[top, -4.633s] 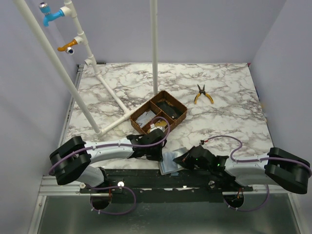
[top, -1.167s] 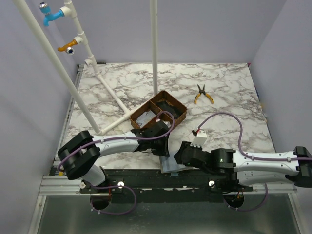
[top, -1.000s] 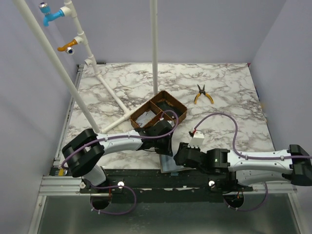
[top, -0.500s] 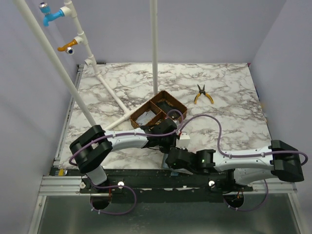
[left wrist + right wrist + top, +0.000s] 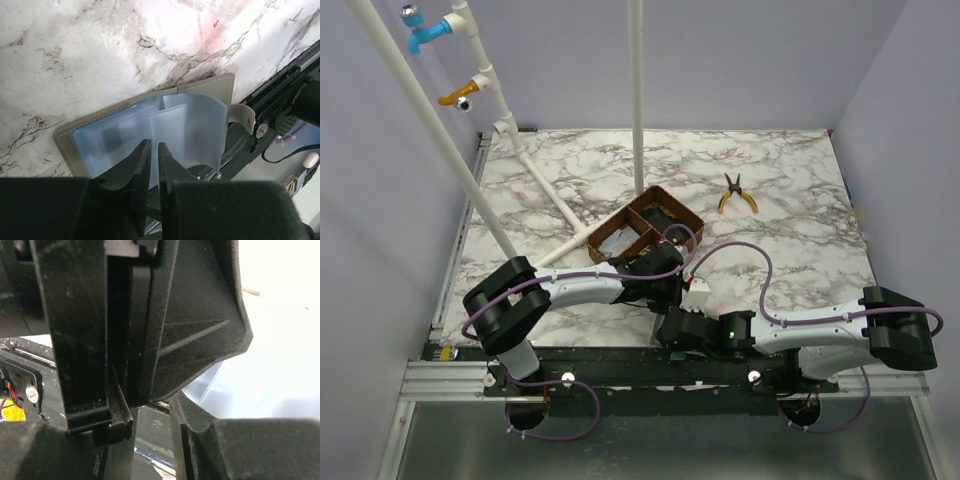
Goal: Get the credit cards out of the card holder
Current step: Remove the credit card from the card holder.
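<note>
**Arms close in on the card holder.** Since the view some four and a half seconds ago, the right arm has unfolded and carried the right gripper (image 5: 670, 325) leftward. The left gripper (image 5: 154, 156) has shifted to meet it. The card holder lay in plain sight from above then; the two arms now cover it.

The one card holder (image 5: 120, 127) lies at the 6 o'clock edge of the marble table (image 5: 780, 250), opened flat with its pale blue-grey inside facing up. In the left wrist view its long axis runs from 8 o'clock to 2 o'clock. One translucent leaf stands curled up off the rest. A greyish patch shows through a flat sleeve, though whether it is a card cannot be told.

The left gripper's jaws are drawn almost together, with only a thin slit between them, and they hold nothing. The right gripper sits just at 6 o'clock of the left one. Black housing at close range fills its wrist view, so neither the width of its jaws nor anything they may hold can be told.

One wooden tray (image 5: 698, 238) of three compartments stands near the table's centre, at 12 o'clock of the grippers.
- **9 o'clock compartment:** holds pale, flat credit cards (image 5: 612, 241), too small to count.
- **1 o'clock compartment:** holds something dark.
- **Third compartment:** partly hidden behind the left arm.

One pair of yellow-handled pliers (image 5: 737, 193) lies at 1 o'clock on the table, well apart from the tray.
</note>
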You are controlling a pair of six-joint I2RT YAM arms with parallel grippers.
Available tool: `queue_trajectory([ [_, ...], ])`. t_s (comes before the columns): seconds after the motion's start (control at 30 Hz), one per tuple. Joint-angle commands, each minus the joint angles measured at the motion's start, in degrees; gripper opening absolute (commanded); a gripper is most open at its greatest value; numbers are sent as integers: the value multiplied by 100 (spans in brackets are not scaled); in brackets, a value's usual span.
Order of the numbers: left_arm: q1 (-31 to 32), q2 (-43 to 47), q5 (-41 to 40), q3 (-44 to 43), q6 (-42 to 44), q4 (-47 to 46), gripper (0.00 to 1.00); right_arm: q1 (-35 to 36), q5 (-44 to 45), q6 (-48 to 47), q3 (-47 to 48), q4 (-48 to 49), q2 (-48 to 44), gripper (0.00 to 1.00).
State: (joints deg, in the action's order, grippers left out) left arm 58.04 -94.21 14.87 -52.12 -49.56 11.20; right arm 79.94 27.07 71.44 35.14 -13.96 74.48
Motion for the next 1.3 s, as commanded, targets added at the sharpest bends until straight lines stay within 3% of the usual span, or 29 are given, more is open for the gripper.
queue_trajectory([
  [0.0, -18, 394, 23, 22, 50, 128, 15, -42, 405, 641, -280, -1090, 30, 34],
  [0.33, -238, 770, -24, 219, 106, 233, 17, -44, 585, 1109, -877, -1286, -714, 36],
  [0.47, -268, 838, -109, 270, 135, 342, 17, -45, 645, 1188, -937, -1384, -905, 44],
  [0.8, -267, 1074, -361, 835, 39, 438, 12, -317, 510, 646, -1199, -498, -833, 53],
  [0.93, -277, 1180, -402, 981, -14, 460, 10, -320, 509, 167, -679, -616, -230, 59],
  [1.1, -359, 1156, -245, 1179, -187, 265, 6, -314, 524, 7, 127, -1381, 954, 60],
  [1.27, -471, 1176, -102, 1396, -331, 56, 4, -319, 342, -64, 278, -1369, 1445, 59],
])
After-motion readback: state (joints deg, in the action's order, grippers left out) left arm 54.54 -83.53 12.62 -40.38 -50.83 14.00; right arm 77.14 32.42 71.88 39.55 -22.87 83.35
